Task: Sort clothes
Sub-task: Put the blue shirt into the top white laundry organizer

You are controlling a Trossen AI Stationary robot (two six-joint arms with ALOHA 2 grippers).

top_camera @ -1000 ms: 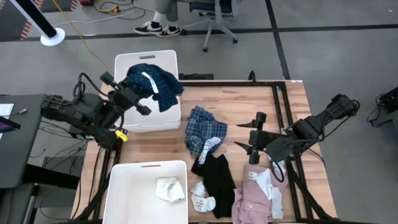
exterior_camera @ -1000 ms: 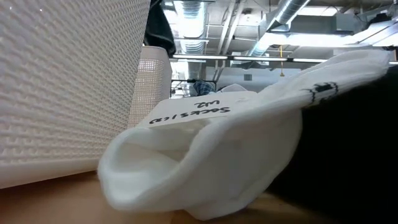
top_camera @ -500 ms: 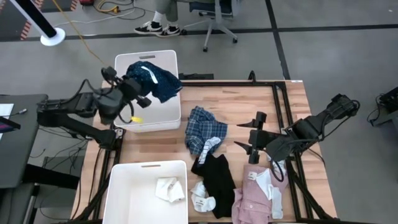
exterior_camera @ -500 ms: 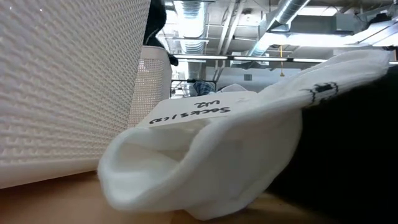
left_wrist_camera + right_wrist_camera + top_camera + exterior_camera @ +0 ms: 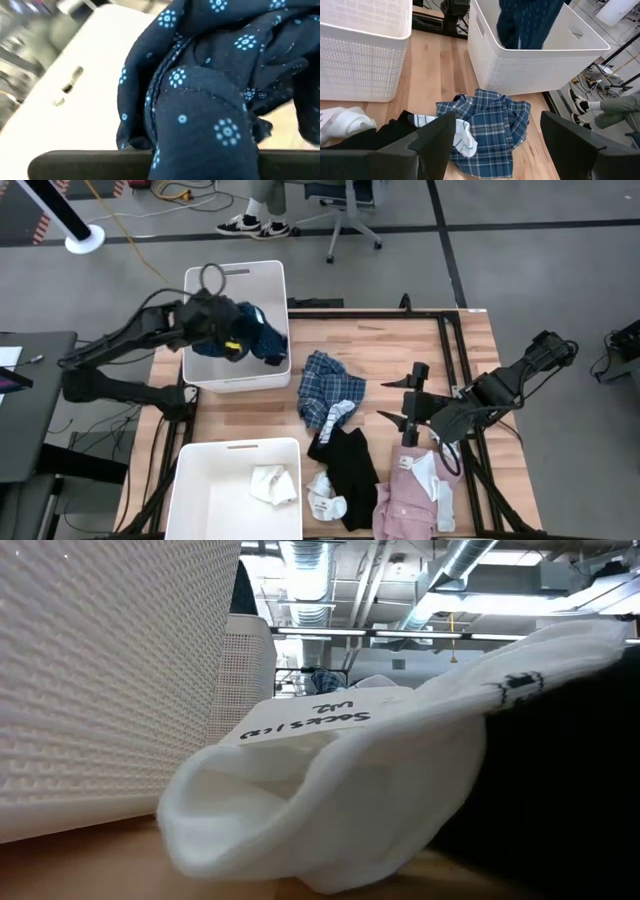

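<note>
Dropping the dotted shirt into the far bin

Clamped shut on the navy dotted shirt (image 5: 255,332), left gripper (image 5: 222,330) hanging over the far white bin (image 5: 268,275), cloth draped down inside the wall. Spread wide and holding nothing, right gripper (image 5: 408,412) waiting above the table, just beside the pink shirt (image 5: 405,490). Still on the wood: blue plaid shirt (image 5: 328,385), black top (image 5: 350,465), small white socks (image 5: 325,498). Next, likely: release over the bin, clear the rim, then reach for the plaid.

bare table (image 5: 400,345) beyond blue plaid shirt (image 5: 328,385)
</note>
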